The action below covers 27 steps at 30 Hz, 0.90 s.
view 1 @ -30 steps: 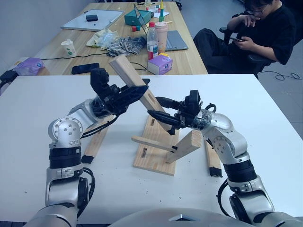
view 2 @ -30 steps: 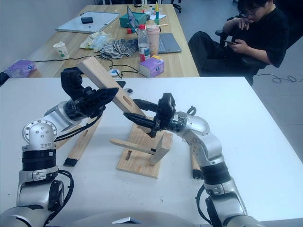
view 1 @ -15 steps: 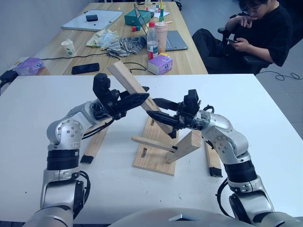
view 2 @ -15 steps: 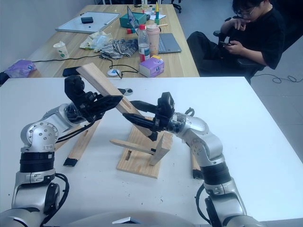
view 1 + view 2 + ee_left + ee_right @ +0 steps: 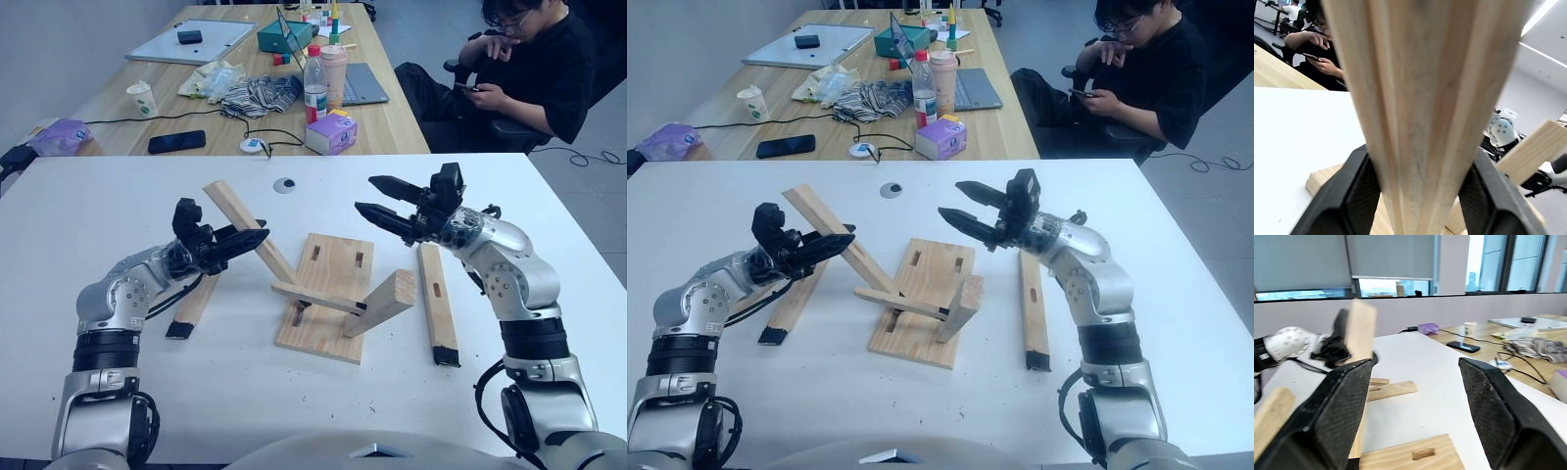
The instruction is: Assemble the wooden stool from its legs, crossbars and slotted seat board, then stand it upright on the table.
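Left gripper [image 5: 245, 238] lowered with the leg [image 5: 225, 201] clamped in it, leg slanting, lower end at the seat board [image 5: 328, 269] lying flat on the table [image 5: 98, 196], right gripper [image 5: 364, 193] pulled away, fingers wide apart.

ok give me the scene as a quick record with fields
left claw: shut on held leg, tilted, lower end by seat board
right claw: open, empty, above table
seat board: flat, leaning leg with crossbar on it
right loose leg: flat beside board
left loose leg: flat under left arm
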Motion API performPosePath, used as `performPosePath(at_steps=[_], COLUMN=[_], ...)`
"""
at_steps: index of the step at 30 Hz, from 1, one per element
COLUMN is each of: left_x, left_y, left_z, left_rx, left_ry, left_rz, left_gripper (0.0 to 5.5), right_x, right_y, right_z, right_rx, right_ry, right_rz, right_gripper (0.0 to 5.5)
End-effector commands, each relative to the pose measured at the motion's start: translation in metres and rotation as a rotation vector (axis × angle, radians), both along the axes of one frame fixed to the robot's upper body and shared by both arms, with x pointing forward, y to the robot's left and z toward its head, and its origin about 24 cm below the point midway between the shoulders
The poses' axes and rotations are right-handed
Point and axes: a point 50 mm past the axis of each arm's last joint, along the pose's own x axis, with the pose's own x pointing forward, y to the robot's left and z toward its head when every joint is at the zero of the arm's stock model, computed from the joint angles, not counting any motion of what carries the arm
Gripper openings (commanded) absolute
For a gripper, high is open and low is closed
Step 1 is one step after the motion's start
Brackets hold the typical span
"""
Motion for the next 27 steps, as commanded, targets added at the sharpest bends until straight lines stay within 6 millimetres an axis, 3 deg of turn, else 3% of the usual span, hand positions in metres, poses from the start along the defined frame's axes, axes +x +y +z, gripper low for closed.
performPosePath(at_steps=[1,4,14,27], left_x=[-0.008,-0.013,-0.016,-0.018], left_y=[0.009,0.012,0.03,0.02], left_z=[-0.01,-0.013,0.01,0.011], left_rx=[0.059,0.082,0.213,0.512], left_ry=[0.038,0.044,-0.011,-0.169], left_rz=[-0.011,-0.031,-0.109,-0.324], left_gripper=[2.08,2.05,2.03,2.03], right_x=[0.005,0.006,0.005,0.002], right_y=[-0.009,-0.009,-0.009,-0.008], right_z=[0.005,0.004,-0.001,-0.006], right_rx=[-0.021,-0.025,-0.038,-0.041], right_ry=[-0.012,-0.007,-0.002,0.0], right_rz=[-0.022,-0.02,-0.021,-0.027], right_gripper=[3.24,3.24,3.24,3.24])
